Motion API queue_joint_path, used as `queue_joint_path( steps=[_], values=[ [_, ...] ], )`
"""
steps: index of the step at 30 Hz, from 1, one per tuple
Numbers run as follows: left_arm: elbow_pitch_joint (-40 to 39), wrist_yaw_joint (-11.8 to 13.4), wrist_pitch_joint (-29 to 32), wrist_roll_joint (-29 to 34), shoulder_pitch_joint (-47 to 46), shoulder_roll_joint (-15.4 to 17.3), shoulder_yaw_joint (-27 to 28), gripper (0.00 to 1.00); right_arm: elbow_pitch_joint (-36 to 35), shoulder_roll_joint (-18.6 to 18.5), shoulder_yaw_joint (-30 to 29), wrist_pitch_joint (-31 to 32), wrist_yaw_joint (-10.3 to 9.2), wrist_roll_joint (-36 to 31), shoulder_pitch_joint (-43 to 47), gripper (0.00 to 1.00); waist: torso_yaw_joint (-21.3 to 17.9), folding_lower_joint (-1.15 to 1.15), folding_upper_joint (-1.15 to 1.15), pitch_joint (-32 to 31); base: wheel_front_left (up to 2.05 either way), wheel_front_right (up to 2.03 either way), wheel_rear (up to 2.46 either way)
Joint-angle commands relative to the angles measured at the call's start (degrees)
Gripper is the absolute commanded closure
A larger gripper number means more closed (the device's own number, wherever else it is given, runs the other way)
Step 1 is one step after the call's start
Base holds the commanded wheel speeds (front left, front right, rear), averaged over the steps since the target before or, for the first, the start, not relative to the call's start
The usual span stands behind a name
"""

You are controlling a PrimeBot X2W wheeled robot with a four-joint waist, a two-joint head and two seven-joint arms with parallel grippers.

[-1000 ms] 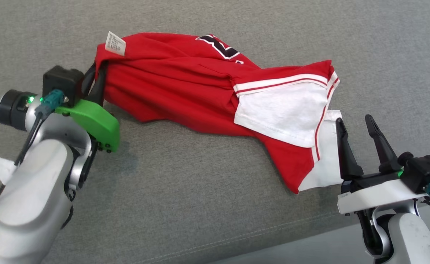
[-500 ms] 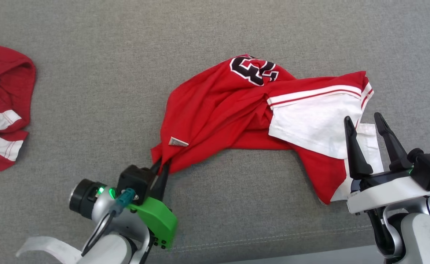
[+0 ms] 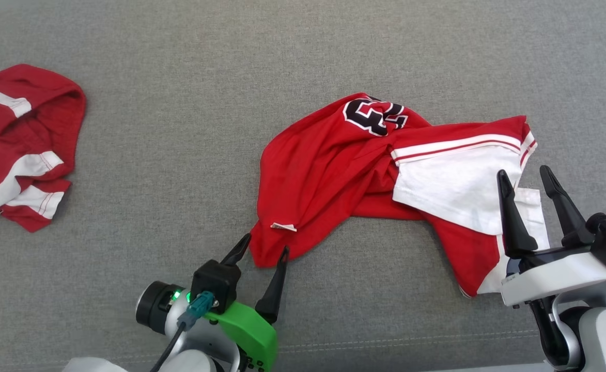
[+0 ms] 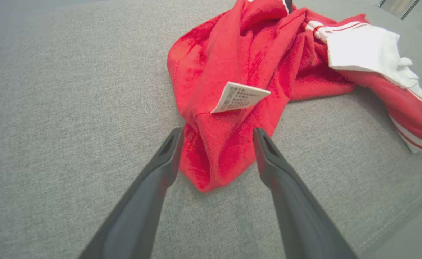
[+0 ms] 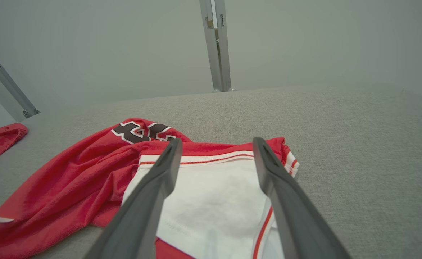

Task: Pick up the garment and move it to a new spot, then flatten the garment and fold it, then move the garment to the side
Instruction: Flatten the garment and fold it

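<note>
**Both hands open, red garment crumpled on the bench**

The red garment (image 3: 323, 170) lies bunched on the grey fabric-covered bench (image 3: 179, 103), right of centre in the head view. A dark, white-edged number print (image 3: 374, 114) shows at its far edge. A white panel with red stripes (image 3: 452, 181) spreads over its right end. A small white label (image 3: 283, 226) sticks out close to the garment's near corner.

The left hand (image 3: 265, 244) is open. Its two dark fingers stand apart on either side of that near corner, which lies between them on the bench and is not pinched. In the left wrist view the left hand (image 4: 217, 131) frames the red fold, with the label (image 4: 239, 97) just beyond the fingertips.

The right hand (image 3: 523, 171) is also open and grips nothing. Its fingers point up over the white panel at the garment's right end. They do not touch the cloth.

A second red and white garment (image 3: 18, 144) lies crumpled well apart, at the left edge of the bench.
</note>
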Motion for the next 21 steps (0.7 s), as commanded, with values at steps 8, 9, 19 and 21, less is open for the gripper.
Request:
queue_joint_path(
  steps=[8,9,19,21],
  values=[
    [-6.62,4.15,-6.26,-1.52,2.09,2.91,6.91,0.0,-1.95,-0.42,-1.42,0.66,-0.06,-0.86,1.2,0.0,1.39,0.0,0.0,-2.23,0.0,0.0,0.0],
    [-7.28,4.55,-6.95,-1.97,2.2,3.0,8.0,0.0,-1.98,-0.35,-1.56,0.68,-0.06,-0.93,1.29,0.0,1.41,0.0,0.0,-2.49,0.0,0.0,0.0],
    [-10.86,6.43,-12.15,-5.16,3.22,5.85,18.66,0.0,-1.39,0.2,-1.97,0.1,-0.06,-1.61,1.68,0.0,1.13,0.0,0.0,-6.3,0.0,0.0,0.0],
    [-10.75,6.33,-12.41,-5.52,3.97,6.58,20.21,0.0,-1.01,0.25,-1.63,0.12,-0.06,-1.79,1.96,0.0,0.92,0.0,0.0,-7.16,0.0,0.0,0.0]
  ],
)
